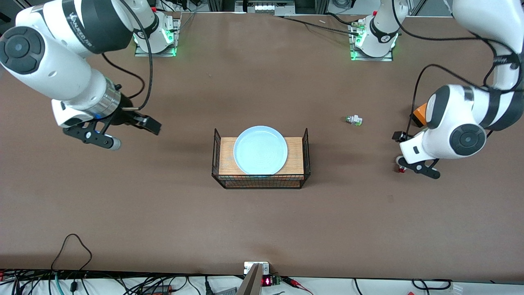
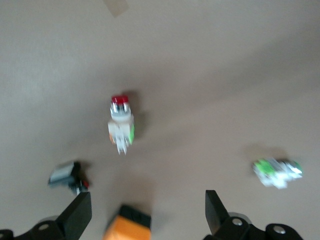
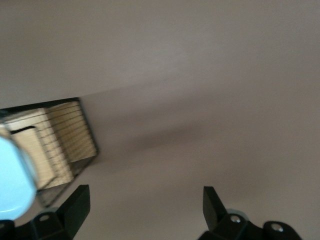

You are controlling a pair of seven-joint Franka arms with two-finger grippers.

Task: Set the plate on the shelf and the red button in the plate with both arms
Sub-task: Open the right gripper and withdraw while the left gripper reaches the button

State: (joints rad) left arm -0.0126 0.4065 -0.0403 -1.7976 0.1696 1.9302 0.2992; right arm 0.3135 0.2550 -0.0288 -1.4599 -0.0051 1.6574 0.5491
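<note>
Plate (image 1: 260,150) racked; red button (image 2: 121,124) awaiting pickup.
Left claw (image 2: 148,210) released over the button, poised to grasp; right claw (image 3: 146,207) released beside the wire basket (image 1: 217,155), plate delivered.

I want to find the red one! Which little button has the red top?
The red button, lying under the left gripper. Its cap is dark red on a white body; the other button beside it has green parts instead.

Robotics lab/test bench. Two white arms (image 1: 61,69) (image 1: 466,131) bolted to metal base plates w/ green status LEDs (image 1: 154,51) at top of frame, on a bare brown table (image 1: 262,229). Loose cables (image 1: 73,282) & small red-digit electronics board (image 1: 268,281) along bottom edge.
</note>
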